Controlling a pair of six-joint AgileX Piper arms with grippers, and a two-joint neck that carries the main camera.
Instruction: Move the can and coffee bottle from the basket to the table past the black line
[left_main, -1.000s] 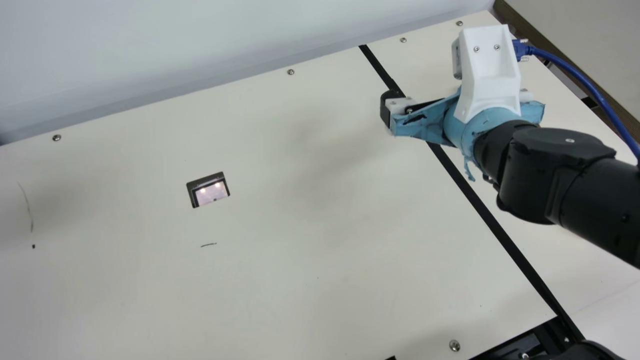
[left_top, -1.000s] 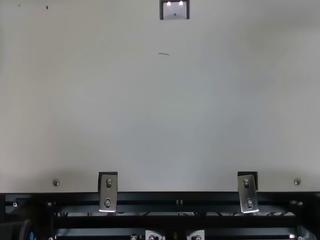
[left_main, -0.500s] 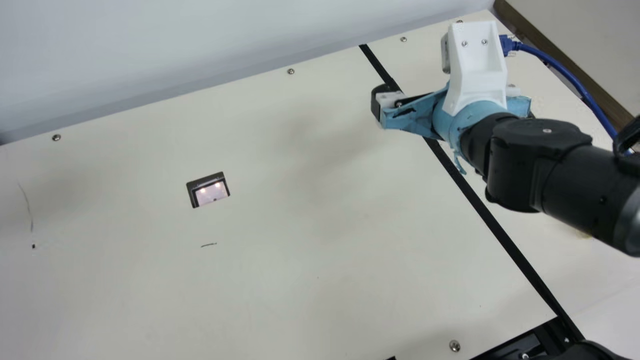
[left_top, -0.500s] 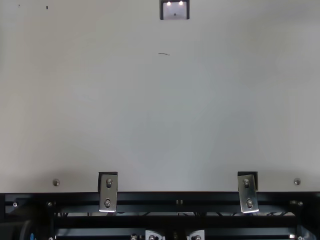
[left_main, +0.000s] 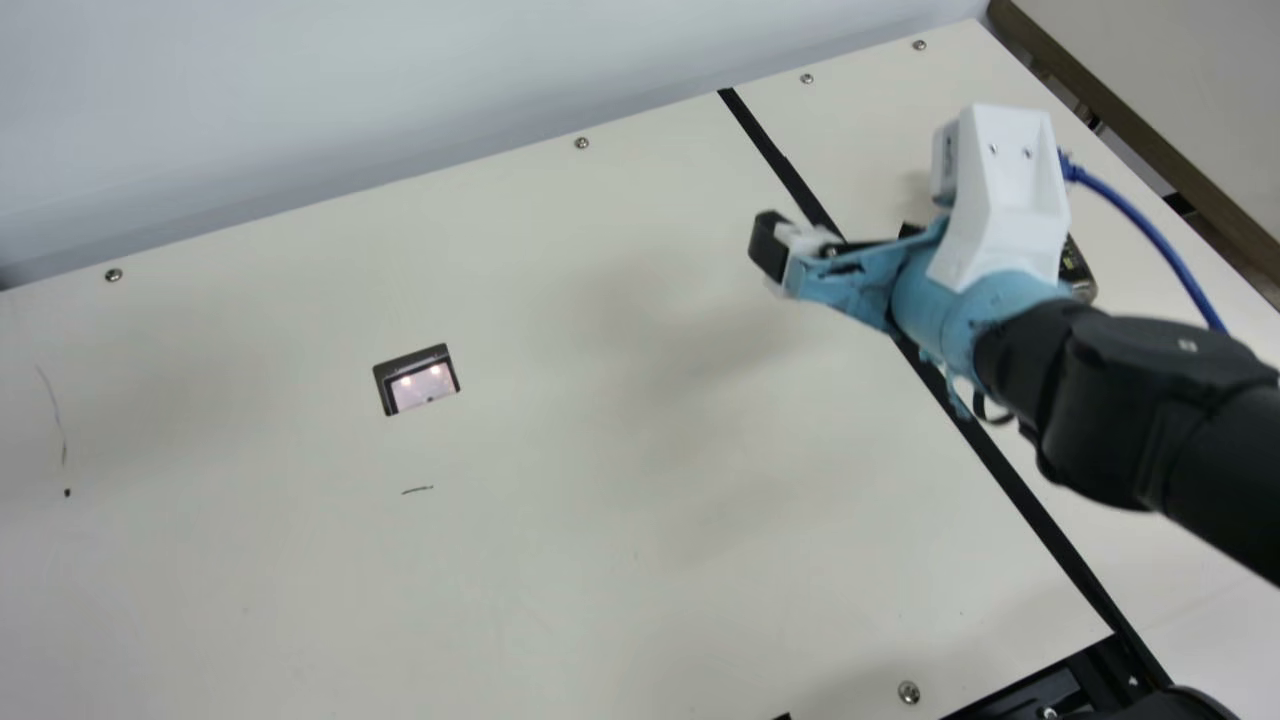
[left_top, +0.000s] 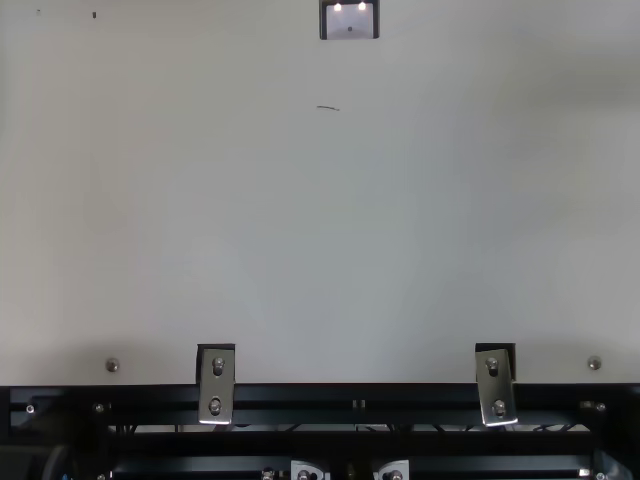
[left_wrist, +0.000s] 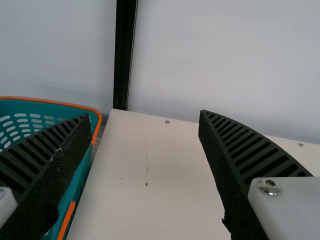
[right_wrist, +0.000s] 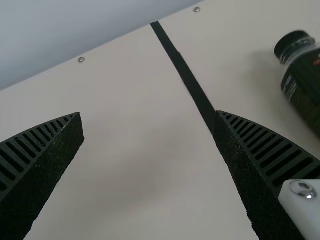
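Note:
My right gripper (left_main: 768, 245) hangs over the table just left of the black line (left_main: 1010, 480) in the main view. In the right wrist view this gripper (right_wrist: 147, 115) is open, with bare table between its fingers. A dark coffee bottle (right_wrist: 305, 85) with a black cap is beyond the black line (right_wrist: 187, 75). Partly hidden behind the right gripper in the main view, the bottle (left_main: 1076, 268) seems to lie on its side. The left wrist view has my left gripper (left_wrist: 144, 117) open, the teal basket (left_wrist: 87, 172) with its orange rim beside one finger.
A pale wall (left_main: 400, 80) rises along the far edge of the table (left_main: 560, 400). A blue cable (left_main: 1150, 220) trails from the right wrist. The black frame (left_top: 360, 395) with metal brackets runs along the table's near edge.
After a slight shift left, my right arm has moved right and down in the main view. Parts of the dark bottle have come out from behind it. Nothing differs in the top view.

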